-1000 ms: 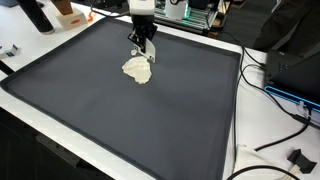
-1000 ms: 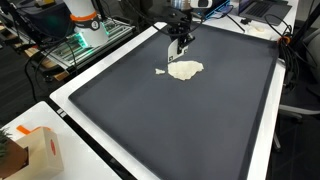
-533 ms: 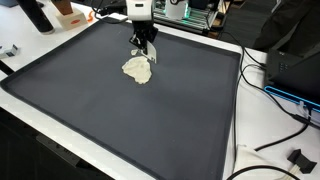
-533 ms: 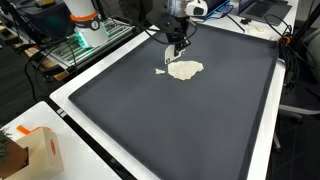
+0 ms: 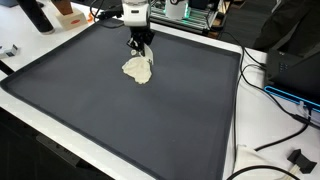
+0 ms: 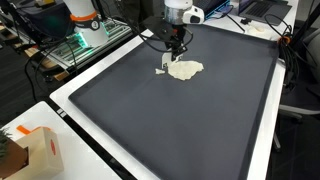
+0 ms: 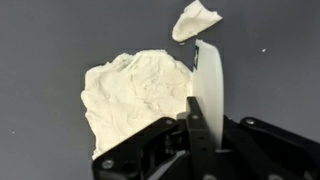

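Note:
A flattened lump of pale dough [image 5: 137, 69] lies on the dark grey mat [image 5: 150, 125], toward its far side; it also shows in the other exterior view [image 6: 186, 70] and fills the left of the wrist view [image 7: 135, 95]. A small torn-off piece of dough [image 6: 160, 71] lies apart beside it and is also in the wrist view [image 7: 195, 20]. My gripper [image 5: 141, 48] [image 6: 176, 47] [image 7: 200, 118] hangs just above the edge of the lump. It is shut on a thin white flat blade [image 7: 208, 85] that points down between the lump and the small piece.
The mat lies on a white table [image 6: 75, 115]. An orange-and-white box [image 6: 35, 150] stands at a near corner. Cables [image 5: 270, 150] and black equipment [image 5: 300, 60] lie beside the mat. More gear and wires crowd the far edge [image 5: 190, 12].
My gripper with the white blade has moved down a little toward the mat, at the dough's edge. The dough has not visibly moved.

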`<state>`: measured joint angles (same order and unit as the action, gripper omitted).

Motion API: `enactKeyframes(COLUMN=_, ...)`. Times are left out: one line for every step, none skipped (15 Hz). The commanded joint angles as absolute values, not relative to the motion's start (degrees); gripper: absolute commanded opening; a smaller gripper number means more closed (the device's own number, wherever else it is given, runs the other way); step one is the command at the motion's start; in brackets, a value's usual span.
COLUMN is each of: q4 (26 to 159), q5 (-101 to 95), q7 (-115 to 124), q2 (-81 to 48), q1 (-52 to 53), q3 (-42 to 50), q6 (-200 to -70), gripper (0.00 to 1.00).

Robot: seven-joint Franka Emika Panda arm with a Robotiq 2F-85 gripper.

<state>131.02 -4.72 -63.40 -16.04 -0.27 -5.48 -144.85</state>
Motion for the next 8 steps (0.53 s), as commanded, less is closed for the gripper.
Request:
enactKeyframes(q4=131.34, q5=-5.62, q7=-63.62, q2=-17.55, q1=-1.09, q3=-5.5, q6=-146.92, gripper=0.01)
enactKeyframes(q4=131.14, q5=-5.87, q7=-63.46, q2=-18.01, q1=-1.06, q3=-5.48, q6=-147.15, gripper=0.01)
enactKeyframes(q4=130.87, q5=-5.72, q7=-63.75, q2=-18.44, q1=-1.14, q3=-5.67, q6=-147.47, gripper=0.01)
enactKeyframes(q4=130.49, q5=-5.6, q7=-63.84, q2=-18.86, q1=-1.07, q3=-5.85, q6=-147.38, gripper=0.01)
enactKeyframes(q4=130.17, q5=-5.14, q7=-64.18, q2=-19.27, q1=-1.09, q3=-6.21, q6=-147.51, gripper=0.01)
enactKeyframes(q4=129.9, q5=-4.37, q7=-64.84, q2=-19.61, q1=-1.27, q3=-6.7, q6=-147.73, gripper=0.01)
enactKeyframes(q4=129.46, q5=-3.95, q7=-65.03, q2=-20.02, q1=-1.23, q3=-7.11, q6=-147.94, gripper=0.01)
enactKeyframes(q4=129.08, q5=-3.43, q7=-65.34, q2=-20.36, q1=-1.28, q3=-7.56, q6=-148.08, gripper=0.01)
